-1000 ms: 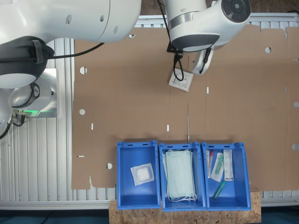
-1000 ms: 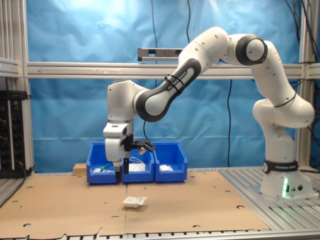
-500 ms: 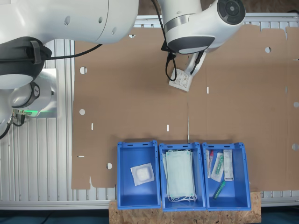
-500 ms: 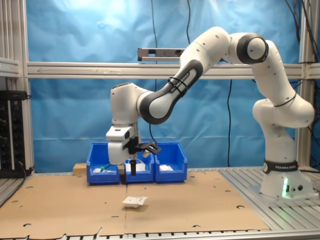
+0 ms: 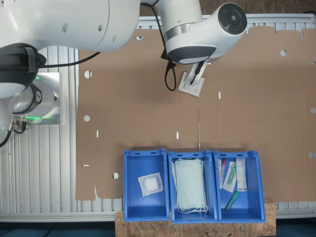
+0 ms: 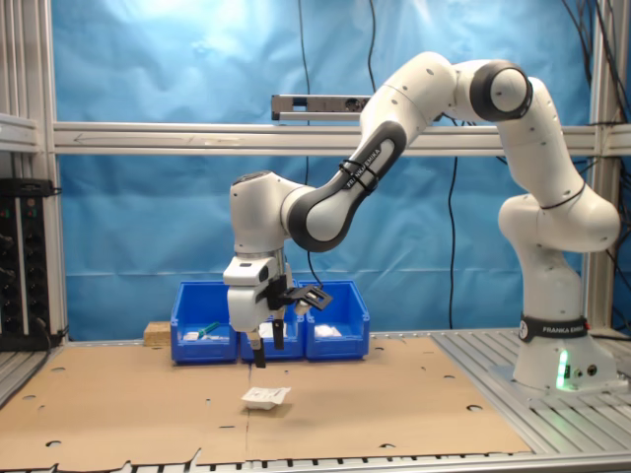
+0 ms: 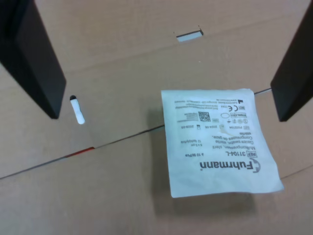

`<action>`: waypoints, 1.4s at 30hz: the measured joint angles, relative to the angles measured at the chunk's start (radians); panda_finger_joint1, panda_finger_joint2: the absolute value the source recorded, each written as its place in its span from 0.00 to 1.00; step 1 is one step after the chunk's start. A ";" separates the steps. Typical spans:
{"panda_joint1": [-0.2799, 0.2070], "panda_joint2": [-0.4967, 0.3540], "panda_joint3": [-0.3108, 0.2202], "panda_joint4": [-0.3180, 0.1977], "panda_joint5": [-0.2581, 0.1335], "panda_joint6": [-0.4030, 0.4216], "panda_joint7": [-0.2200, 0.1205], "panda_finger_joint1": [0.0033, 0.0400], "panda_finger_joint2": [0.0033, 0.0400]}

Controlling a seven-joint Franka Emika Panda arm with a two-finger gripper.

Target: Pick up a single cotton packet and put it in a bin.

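The cotton packet [image 5: 190, 88] is a flat white square with dark print, lying on the brown cardboard; it also shows in the second exterior view [image 6: 266, 396] and the wrist view [image 7: 220, 142]. My gripper [image 6: 266, 351] hangs open a short way above it, nothing between its black fingers [image 7: 36, 63]. In the first exterior view the gripper [image 5: 195, 78] overlaps the packet's upper edge. In the wrist view the whole packet shows between and below the fingers, lying mostly toward one finger. The bin [image 5: 145, 154] with a white square packet is the first exterior view's left one of three; the same bin [image 6: 355, 305] is rightmost in the second exterior view.
Two more blue bins stand beside it, one with pale green masks [image 5: 190, 185], one with narrow packets and green-tipped items [image 5: 232, 182]. The cardboard sheet [image 5: 123, 108] has small slots and holes. The arm's base [image 6: 557, 355] stands at the second exterior view's right.
The gripper has moved toward the first exterior view's left and come down, from beside the packet to right over it. The packet has not moved.
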 joint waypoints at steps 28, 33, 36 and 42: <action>-0.073 0.036 0.001 -0.088 0.007 0.125 -0.034 1.00 1.00; -0.078 0.054 0.002 -0.093 0.021 0.154 -0.054 1.00 1.00; -0.080 0.063 0.004 -0.093 0.033 0.174 -0.071 1.00 1.00; -0.080 0.077 0.012 -0.093 0.055 0.207 -0.101 1.00 1.00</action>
